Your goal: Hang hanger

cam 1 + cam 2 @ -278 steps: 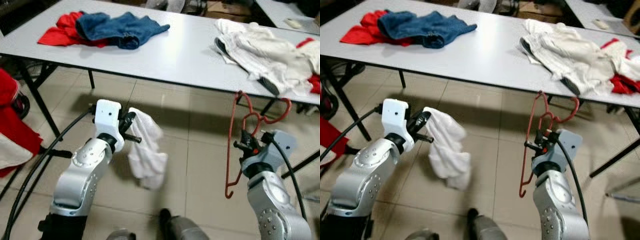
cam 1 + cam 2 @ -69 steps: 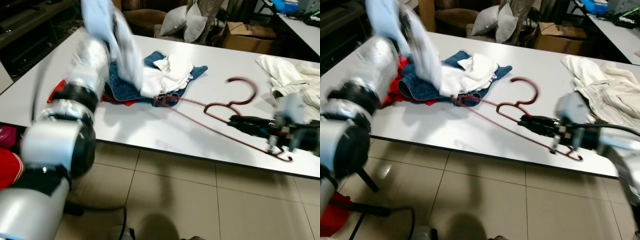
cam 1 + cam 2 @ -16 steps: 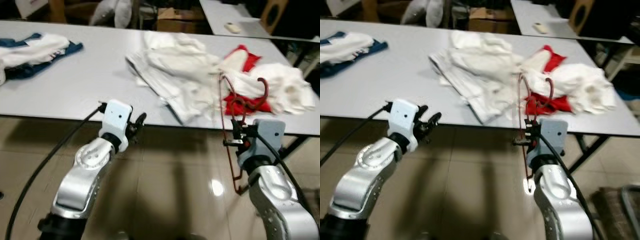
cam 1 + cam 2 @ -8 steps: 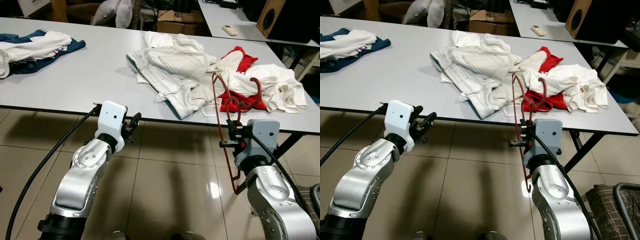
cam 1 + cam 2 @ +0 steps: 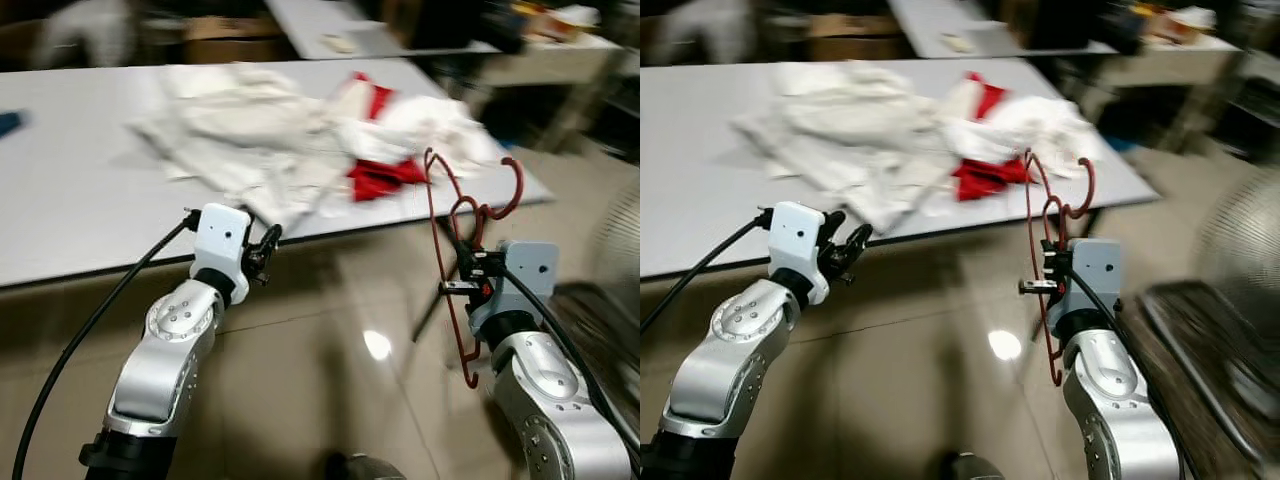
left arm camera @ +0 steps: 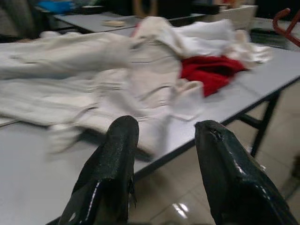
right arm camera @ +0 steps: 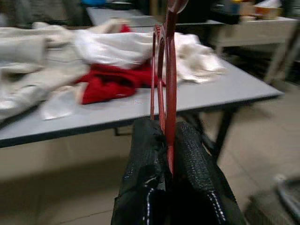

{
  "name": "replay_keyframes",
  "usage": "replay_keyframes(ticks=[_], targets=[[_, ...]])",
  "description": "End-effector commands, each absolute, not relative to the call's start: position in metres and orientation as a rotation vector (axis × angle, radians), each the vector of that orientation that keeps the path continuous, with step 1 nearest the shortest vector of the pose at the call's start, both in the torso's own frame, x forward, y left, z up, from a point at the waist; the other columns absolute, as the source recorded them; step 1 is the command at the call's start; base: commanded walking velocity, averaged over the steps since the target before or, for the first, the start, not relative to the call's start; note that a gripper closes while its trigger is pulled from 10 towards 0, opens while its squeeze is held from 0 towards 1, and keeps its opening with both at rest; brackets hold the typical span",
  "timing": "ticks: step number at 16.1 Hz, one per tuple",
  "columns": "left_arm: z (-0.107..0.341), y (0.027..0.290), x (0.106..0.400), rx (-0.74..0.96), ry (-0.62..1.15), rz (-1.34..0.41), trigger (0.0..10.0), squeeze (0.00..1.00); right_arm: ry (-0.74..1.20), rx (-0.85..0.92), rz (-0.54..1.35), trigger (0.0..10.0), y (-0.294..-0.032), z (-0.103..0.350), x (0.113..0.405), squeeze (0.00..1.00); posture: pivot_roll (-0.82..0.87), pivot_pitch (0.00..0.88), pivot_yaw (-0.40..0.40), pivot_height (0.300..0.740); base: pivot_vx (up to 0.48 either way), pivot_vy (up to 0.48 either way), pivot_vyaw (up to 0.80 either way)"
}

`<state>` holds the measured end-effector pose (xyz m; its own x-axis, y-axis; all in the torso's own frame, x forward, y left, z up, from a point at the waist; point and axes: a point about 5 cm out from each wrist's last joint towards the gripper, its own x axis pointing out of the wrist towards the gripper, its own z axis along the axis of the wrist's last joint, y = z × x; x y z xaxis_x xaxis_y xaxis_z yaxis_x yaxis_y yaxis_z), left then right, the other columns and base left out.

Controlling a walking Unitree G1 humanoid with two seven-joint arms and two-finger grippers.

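Observation:
A dark red wire hanger [image 5: 450, 240] stands upright in front of my right arm, hook at the top near the table's corner. My right gripper [image 5: 468, 276] is shut on the hanger; the right wrist view shows both black fingers [image 7: 145, 187] pinching the red wire [image 7: 168, 84]. My left gripper [image 5: 265, 250] is held up at the table's near edge, open, with nothing between its two fingers [image 6: 115, 164].
A grey table [image 5: 70, 200] carries a heap of white clothes [image 5: 240, 130] and a red garment [image 5: 385, 172]. Its black legs [image 6: 262, 122] stand on a glossy tiled floor [image 5: 330, 390]. A dark round object [image 5: 615, 290] blurs at the right edge.
The whole picture has swung to the right and blurred, so the camera has turned; the table and clothes sit further left. Both arms keep their pose, the hanger still held.

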<state>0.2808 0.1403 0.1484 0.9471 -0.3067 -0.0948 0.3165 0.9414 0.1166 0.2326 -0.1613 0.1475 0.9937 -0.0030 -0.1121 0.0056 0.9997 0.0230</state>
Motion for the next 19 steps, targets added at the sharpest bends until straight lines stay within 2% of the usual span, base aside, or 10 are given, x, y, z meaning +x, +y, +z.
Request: replay_keyframes(ticks=[1, 8, 12, 19], targets=[[0.15, 0.142, 0.282, 0.12, 0.064, -0.302, 10.0, 0.0, 0.129, 0.013, -0.041, 10.0, -0.167, 0.146, 0.233, 0.0, -0.06, 0.009, -0.056, 0.74, 0.0, 0.0, -0.8], [0.151, 0.134, 0.287, 0.047, 0.048, -0.326, 10.0, 0.0, 0.136, -0.013, -0.043, 10.0, -0.171, 0.148, 0.228, 0.0, -0.08, 0.025, -0.051, 0.74, 0.0, 0.0, -0.8], [0.15, 0.138, 0.287, 0.033, 0.049, -0.28, 10.0, 0.0, 0.16, -0.071, 0.032, 10.0, -0.167, 0.145, 0.234, 0.0, -0.07, 0.033, -0.069, 0.74, 0.0, 0.0, 0.0], [0.152, 0.135, 0.289, 0.032, 0.034, -0.273, 10.0, 0.0, 0.126, -0.136, 0.085, 10.0, -0.164, 0.15, 0.238, 0.0, -0.07, 0.034, -0.073, 0.74, 0.284, 0.0, 0.0]])
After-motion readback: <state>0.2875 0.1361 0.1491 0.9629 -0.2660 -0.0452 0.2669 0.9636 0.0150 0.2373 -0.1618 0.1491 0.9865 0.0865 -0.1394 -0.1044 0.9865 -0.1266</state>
